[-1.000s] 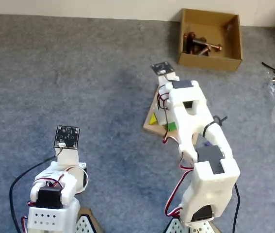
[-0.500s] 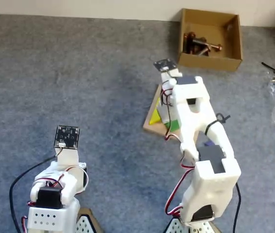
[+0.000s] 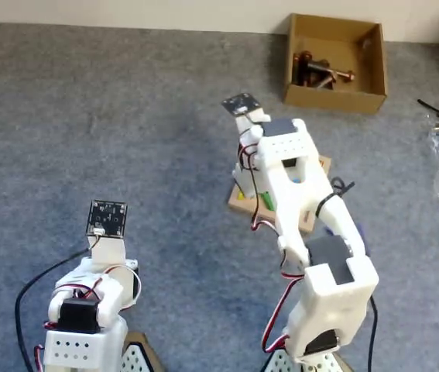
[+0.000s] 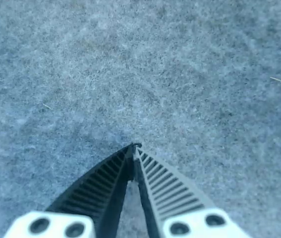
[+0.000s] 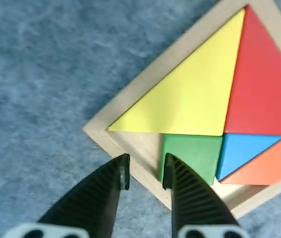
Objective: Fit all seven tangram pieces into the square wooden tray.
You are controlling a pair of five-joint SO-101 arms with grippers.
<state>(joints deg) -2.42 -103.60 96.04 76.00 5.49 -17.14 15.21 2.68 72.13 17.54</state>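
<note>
The left arm (image 3: 87, 310), at the lower left of the high view, is built of white plastic shells around a black servo block. Thin red, black and white wires loop at its joints, and a black cable (image 3: 19, 310) curves off its side. Its base plate (image 3: 68, 349) is white, dotted with small round holes. A small square black camera board (image 3: 108, 218) caps its end. The right arm (image 3: 312, 232), right of centre, has the same white shells, dark servos and red wires, plus a black zip tie (image 3: 341, 188). The left fingers (image 4: 98, 186) and right fingers (image 5: 192, 198) are black, ribbed and tapering, on white mounts with dark screw holes.
</note>
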